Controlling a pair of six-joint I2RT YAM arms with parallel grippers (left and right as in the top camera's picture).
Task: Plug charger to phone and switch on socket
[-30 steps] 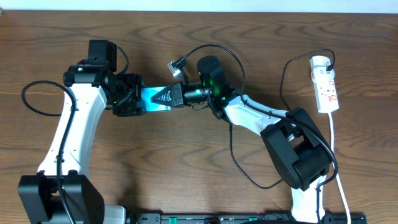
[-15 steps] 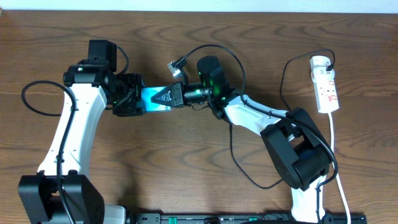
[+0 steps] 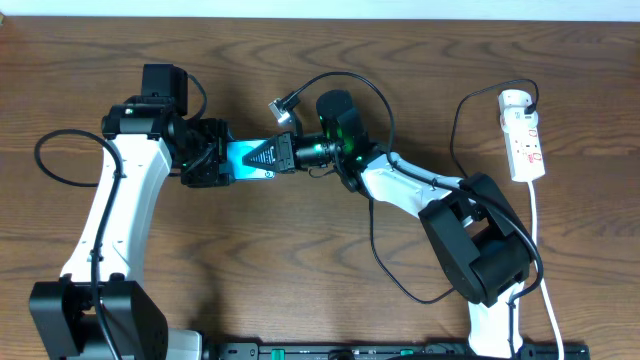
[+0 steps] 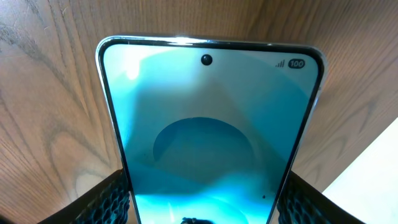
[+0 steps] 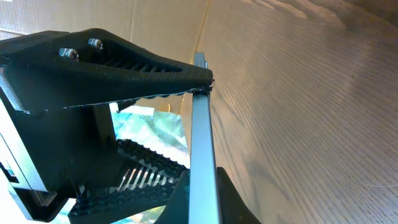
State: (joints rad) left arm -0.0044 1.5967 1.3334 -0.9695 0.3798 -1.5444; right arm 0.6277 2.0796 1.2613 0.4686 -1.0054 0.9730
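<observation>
From overhead, the left arm is standing along the left side of the table (image 3: 450, 50). It is folded at the elbow with its forearm pointing up toward the back, and the left gripper (image 3: 228, 160) is sitting near the middle. Its jaws are standing partly apart, clamping the phone (image 3: 238, 152) by its long edges, with the cyan screen showing from above. The right arm is slanting from the lower right up toward the left, wrist pointing left. The right gripper (image 3: 262, 154) is lying over the phone's right end with jaws pressed together; whether anything is pinched between them is not showing. The charger (image 3: 455, 140) is looping away from the socket (image 3: 524, 135), which is lying at the far right, well apart from both grippers.

The left wrist view is showing the phone lit and filling the frame, its sides wedged between two textured black fingers (image 4: 112, 200).

The right wrist view is showing the phone edge-on as a thin silvery strip, with black ribbed gripper parts sitting on its screen side.
</observation>
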